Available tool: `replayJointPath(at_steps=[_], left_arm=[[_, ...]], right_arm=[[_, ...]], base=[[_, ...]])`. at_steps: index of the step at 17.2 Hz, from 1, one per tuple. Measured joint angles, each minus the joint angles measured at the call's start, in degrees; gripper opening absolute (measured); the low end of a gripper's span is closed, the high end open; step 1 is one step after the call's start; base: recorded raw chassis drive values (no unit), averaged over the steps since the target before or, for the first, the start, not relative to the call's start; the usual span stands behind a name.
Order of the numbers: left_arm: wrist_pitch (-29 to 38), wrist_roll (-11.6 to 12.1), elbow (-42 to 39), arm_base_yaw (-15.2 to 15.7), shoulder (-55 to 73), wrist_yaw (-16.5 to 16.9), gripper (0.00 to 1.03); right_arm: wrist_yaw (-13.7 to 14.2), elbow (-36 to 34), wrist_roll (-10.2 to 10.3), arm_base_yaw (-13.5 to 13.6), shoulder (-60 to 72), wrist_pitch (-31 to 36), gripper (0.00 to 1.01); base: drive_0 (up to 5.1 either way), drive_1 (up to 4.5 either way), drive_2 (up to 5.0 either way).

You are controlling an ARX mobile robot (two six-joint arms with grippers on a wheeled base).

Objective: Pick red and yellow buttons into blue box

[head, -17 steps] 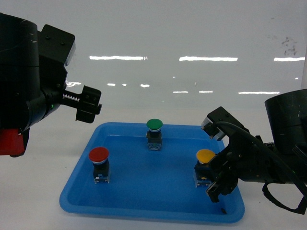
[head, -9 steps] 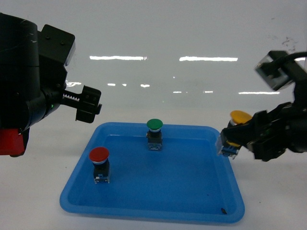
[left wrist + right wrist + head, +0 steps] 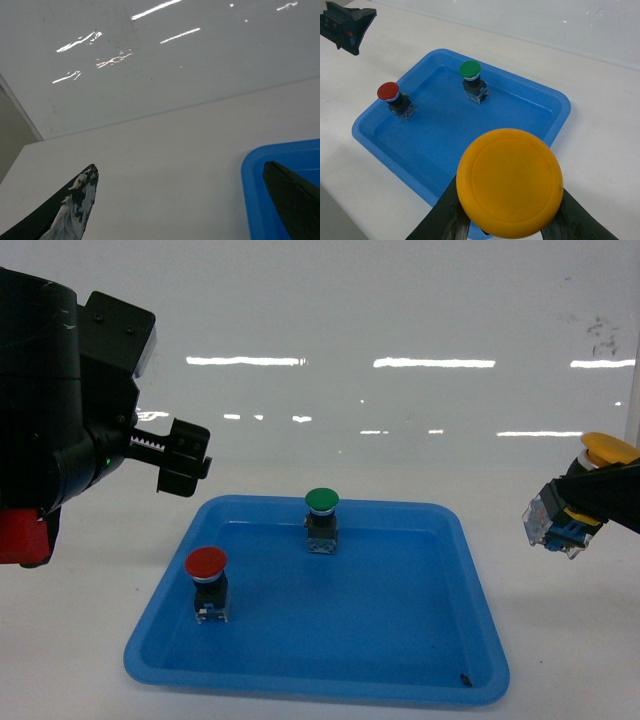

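Beside tray [image 3: 470, 570], tilted yellow-capped button [image 3: 580, 502]

You can't read any words, numbers or signs here. The buttons, the tray and the arms show no letters that you could make out.

A blue tray [image 3: 470, 580] on a white surface [image 3: 90, 620] holds a red-capped button [image 3: 206, 562] and a green-capped button [image 3: 321, 500]. The lifted button [image 3: 510, 182] is yellow.
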Motion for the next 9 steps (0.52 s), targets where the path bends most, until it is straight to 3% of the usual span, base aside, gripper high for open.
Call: replayJointPath(at_steps=[3, 6, 8, 9], left_arm=[[0.0, 0.0, 0.0, 0.0, 0.0, 0.0, 0.98], [0.0, 0.0, 0.0, 0.0, 0.0, 0.0, 0.98], [-0.3, -0.1, 0.0, 0.0, 0.0, 0.1, 0.98], [-3.5, -1.1, 0.0, -0.1, -0.5, 2.2, 0.98]], right_arm=[[0.0, -1.4, 0.4, -0.9, -2.7, -0.6, 0.29], [-1.9, -4.6, 0.7, -4.4, -12.9, -4.8, 0.29], [-2.4, -5.2, 0.5, -5.3, -14.8, -5.7, 0.29], [-2.4, -5.3, 0.5, -5.2, -14.4, -5.8, 0.29]], base=[[0.0, 0.00, 0.0], [0.0, 0.00, 0.0], [0.0, 0.00, 0.0], [0.0, 0.00, 0.0]])
